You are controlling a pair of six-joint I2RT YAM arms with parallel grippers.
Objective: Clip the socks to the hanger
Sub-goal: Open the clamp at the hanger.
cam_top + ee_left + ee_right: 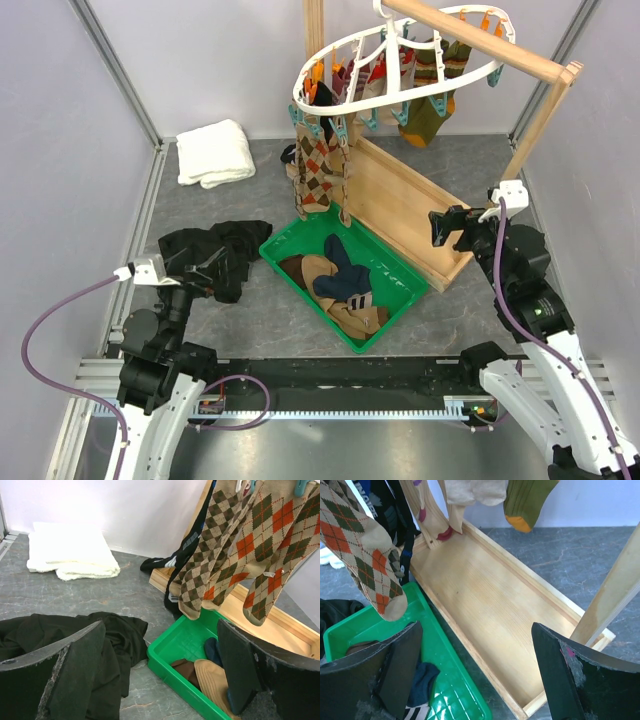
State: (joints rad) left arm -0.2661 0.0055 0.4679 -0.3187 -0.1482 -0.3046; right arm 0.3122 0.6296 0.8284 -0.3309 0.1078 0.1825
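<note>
Picking the next sock (345,258) from the tray (395,275).
Left fingers (75,680) and right fingers (570,680) gape wide, empty; likely next: grasp a sock, then reach the hanger (303,92).

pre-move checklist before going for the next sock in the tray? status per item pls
1. left tool open, empty: ok.
2. right tool open, empty: ok.
3. loose socks in green tray: ok.
4. hanger hooked on wooden rail: ok.
5. a free clip: cannot tell, clips are crowded.
6. space above tray: not ok, argyle socks dangle over its far end.
</note>
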